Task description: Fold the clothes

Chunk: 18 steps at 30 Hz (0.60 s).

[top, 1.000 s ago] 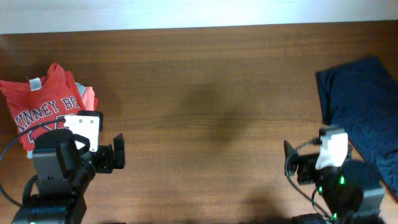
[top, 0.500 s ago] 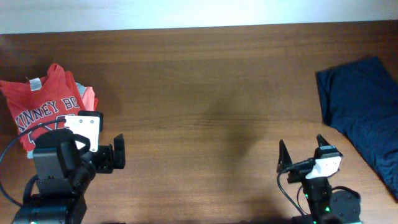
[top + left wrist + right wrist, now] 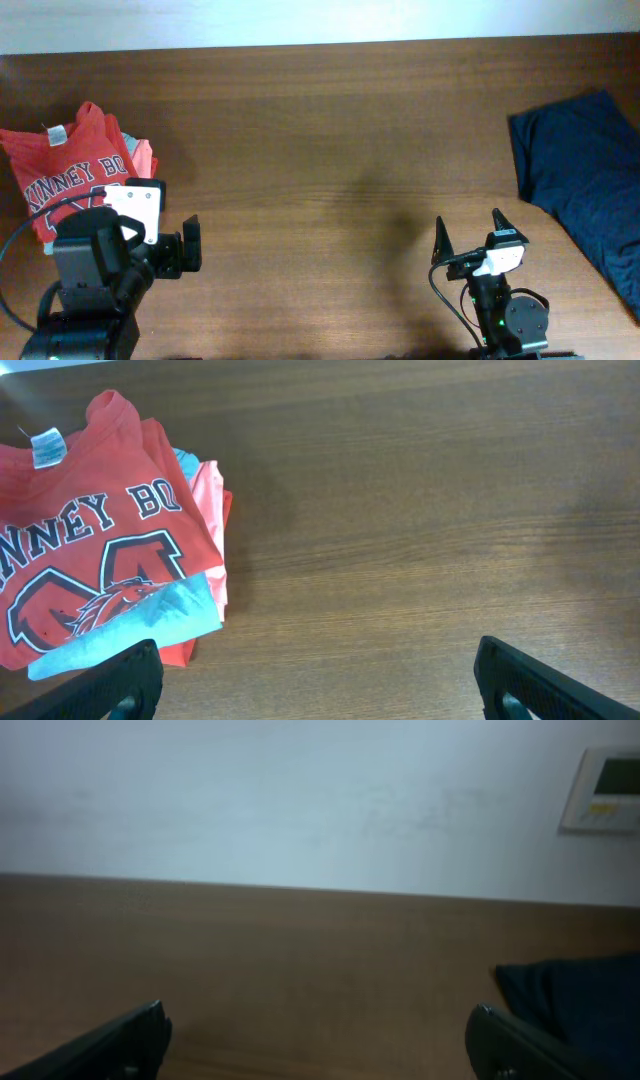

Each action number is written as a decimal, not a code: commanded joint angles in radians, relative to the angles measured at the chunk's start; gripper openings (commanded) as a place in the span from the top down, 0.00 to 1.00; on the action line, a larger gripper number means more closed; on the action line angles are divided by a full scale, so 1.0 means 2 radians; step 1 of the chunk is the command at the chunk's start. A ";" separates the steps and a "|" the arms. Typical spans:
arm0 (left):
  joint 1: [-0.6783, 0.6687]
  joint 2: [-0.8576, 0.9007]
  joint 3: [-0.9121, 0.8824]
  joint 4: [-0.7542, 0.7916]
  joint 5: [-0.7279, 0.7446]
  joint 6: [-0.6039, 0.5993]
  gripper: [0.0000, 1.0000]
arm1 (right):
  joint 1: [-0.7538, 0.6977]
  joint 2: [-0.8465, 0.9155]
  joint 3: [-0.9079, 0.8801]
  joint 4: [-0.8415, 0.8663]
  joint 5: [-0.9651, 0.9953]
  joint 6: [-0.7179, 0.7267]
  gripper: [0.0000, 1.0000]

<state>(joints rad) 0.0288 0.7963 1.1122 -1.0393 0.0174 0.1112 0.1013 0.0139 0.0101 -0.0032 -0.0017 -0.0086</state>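
— Since the overhead view shows the left end effector [image 3: 160,240] and the right end effector [image 3: 469,225] both spread wide and carrying nothing, which garment would you take up?

— The navy T-shirt [image 3: 585,170]. It lies loose and rumpled at the far right edge of the worktop [image 3: 330,130], partly out of frame and well apart from the right end effector. The orange-red T-shirt [image 3: 75,165] sits at the far left, just beyond the left end effector, and looks already folded. The middle is bare wood, so I judge that the place to fold.

— And the left wrist view?

— It confirms the pile. The lettered shirt is on top, with a light blue shirt [image 3: 130,625] peeking out at its lower edge and a paler orange shirt [image 3: 212,500] along its right side. Both fingertips [image 3: 120,685] show at the bottom corners, wide apart, with nothing between them. I would leave that pile alone.

— The right wrist view?

— Blurred. It looks level across the worktop to a pale wall [image 3: 250,790] with a wall panel [image 3: 605,788], and the navy cloth is only a dark patch at lower right. The jaws are open there too. The right arm should turn right and tip down before it reaches.

— How to grasp it well?

— Pinch one layer near the closest edge, low to the wood, and drag rather than lift, so the soft cotton slides out flat. Then let the left arm take the opposite corner, because folding a bunched shirt only locks in creases.
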 commanded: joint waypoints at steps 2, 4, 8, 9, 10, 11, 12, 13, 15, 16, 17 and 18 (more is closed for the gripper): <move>0.002 -0.001 -0.002 0.001 -0.006 -0.003 0.01 | -0.002 -0.005 -0.002 -0.040 -0.007 -0.008 0.01; 0.002 -0.001 -0.002 0.001 -0.006 -0.003 0.01 | -0.002 -0.005 -0.002 -0.038 -0.008 -0.001 0.01; 0.002 -0.001 -0.002 0.001 -0.006 -0.003 0.01 | -0.002 -0.005 -0.002 -0.038 -0.008 -0.001 0.01; 0.002 -0.001 -0.002 0.001 -0.006 -0.003 0.01 | -0.002 -0.005 -0.002 -0.038 -0.008 -0.001 0.01; 0.002 -0.001 -0.002 0.001 -0.006 -0.003 0.01 | -0.002 -0.005 -0.002 -0.038 -0.008 -0.001 0.01; 0.002 -0.001 -0.002 0.001 -0.006 -0.003 0.01 | -0.002 -0.005 -0.002 -0.038 -0.008 -0.001 0.01; 0.002 -0.001 -0.002 0.001 -0.006 -0.003 0.01 | -0.002 -0.005 -0.002 -0.038 -0.008 -0.001 0.01; 0.002 -0.001 -0.002 0.001 -0.006 -0.003 0.01 | -0.002 -0.005 -0.002 -0.038 -0.008 -0.001 0.01; 0.002 -0.001 -0.002 0.001 -0.006 -0.003 0.01 | -0.002 -0.004 -0.002 -0.038 -0.008 -0.001 0.01; 0.002 -0.001 -0.002 0.001 -0.006 -0.003 0.01 | -0.002 -0.004 -0.002 -0.038 -0.008 -0.001 0.01; 0.002 -0.001 -0.002 0.001 -0.006 -0.003 0.01 | -0.002 -0.004 -0.002 -0.038 -0.008 -0.001 0.01; 0.002 -0.001 -0.002 0.001 -0.006 -0.003 0.01 | -0.002 -0.004 -0.002 -0.038 -0.008 -0.001 0.01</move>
<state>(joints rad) 0.0288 0.7963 1.1114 -1.0389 0.0174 0.1112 0.1013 0.0139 0.0101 -0.0731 -0.0051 -0.0116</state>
